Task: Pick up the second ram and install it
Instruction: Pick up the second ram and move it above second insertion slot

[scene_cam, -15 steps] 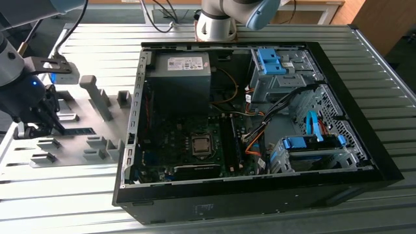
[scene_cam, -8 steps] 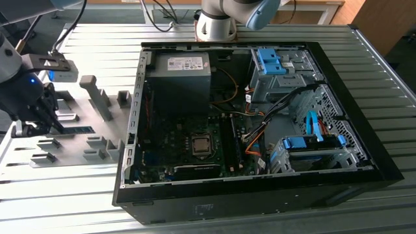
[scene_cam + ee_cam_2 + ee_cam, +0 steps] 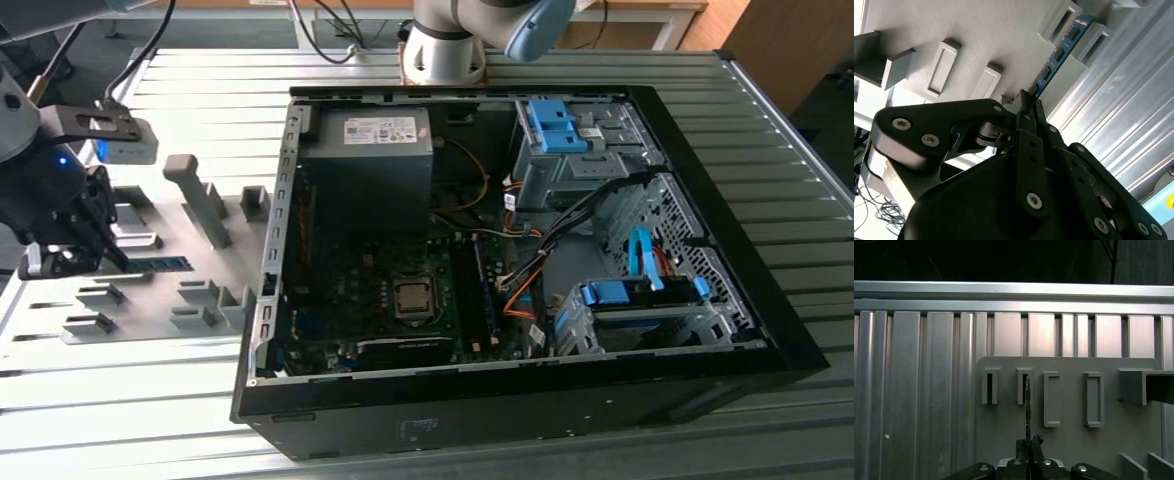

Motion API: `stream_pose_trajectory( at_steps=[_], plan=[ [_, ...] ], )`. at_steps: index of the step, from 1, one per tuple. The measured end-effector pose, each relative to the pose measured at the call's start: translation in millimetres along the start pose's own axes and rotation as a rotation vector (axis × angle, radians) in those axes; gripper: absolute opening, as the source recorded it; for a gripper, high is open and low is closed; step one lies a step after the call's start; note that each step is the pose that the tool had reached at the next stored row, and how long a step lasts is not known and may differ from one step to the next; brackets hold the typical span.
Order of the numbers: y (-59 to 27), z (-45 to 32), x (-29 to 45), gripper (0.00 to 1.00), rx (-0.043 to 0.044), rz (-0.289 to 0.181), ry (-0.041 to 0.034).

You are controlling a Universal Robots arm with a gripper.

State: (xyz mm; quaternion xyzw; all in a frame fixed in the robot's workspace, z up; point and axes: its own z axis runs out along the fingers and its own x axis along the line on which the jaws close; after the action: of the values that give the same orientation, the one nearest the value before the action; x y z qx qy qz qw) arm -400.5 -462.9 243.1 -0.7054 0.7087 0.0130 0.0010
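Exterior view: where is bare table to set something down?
Bare ribbed metal table lies between the grey holder plate and the near edge, and along the black computer case on the exterior view's right. Crowded: the plate, where the gripper clamps the blue ram stick.

second ram (image 3: 1059,52): long, narrow blue board with a row of black chips. Stands on its long edge, far end between grey holder blocks (image 3: 1099,36), at the exterior view's left.
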Motion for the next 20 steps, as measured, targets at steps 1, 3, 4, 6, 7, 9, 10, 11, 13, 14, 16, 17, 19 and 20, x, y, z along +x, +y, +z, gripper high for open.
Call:
stream_pose_trajectory(
  at_steps=[1, 3, 4, 6, 7, 9, 10, 11, 13, 14, 16, 17, 19, 20],
  plan=[
    [0.0, -0.6, 0.0, 0.14, 0.0, 0.0, 0.0],
    [0.0, -1.8, -0.1, 0.14, 0.0, 0.0, 0.0],
    [0.0, -2.2, -0.1, 0.14, 0.0, 0.0, 0.0],
    [0.1, -5.6, -0.1, 0.14, 0.0, 0.0, 0.0001],
    [0.1, -6.1, -0.1, 0.14, 0.0, 0.0, 0.0001],
    [0.1, -7.3, -0.2, 0.14, 0.0, 0.0, 0.0001],
    [0.1, -7.8, -0.2, 0.14, 0.0001, 0.0, 0.0001],
    [0.1, -8.4, -0.2, 0.14, 0.0, 0.0, 0.0002],
    [0.2, -9.3, -0.2, 0.14, 0.0001, 0.0, 0.0001],
    [0.2, -9.8, -0.2, 0.14, 0.0, 0.0, 0.0002],
    [0.2, -10.8, -0.2, 0.14, 0.0, 0.0, 0.0002],
    [0.2, -11.3, -0.3, 0.14, -0.0001, 0.0, 0.0003],
    [0.2, -12.5, -0.3, 0.14, 0.0, 0.0, 0.0003],
    [0.2, -13.0, -0.3, 0.14, 0.0, 0.0, 0.0003]
  ],
)
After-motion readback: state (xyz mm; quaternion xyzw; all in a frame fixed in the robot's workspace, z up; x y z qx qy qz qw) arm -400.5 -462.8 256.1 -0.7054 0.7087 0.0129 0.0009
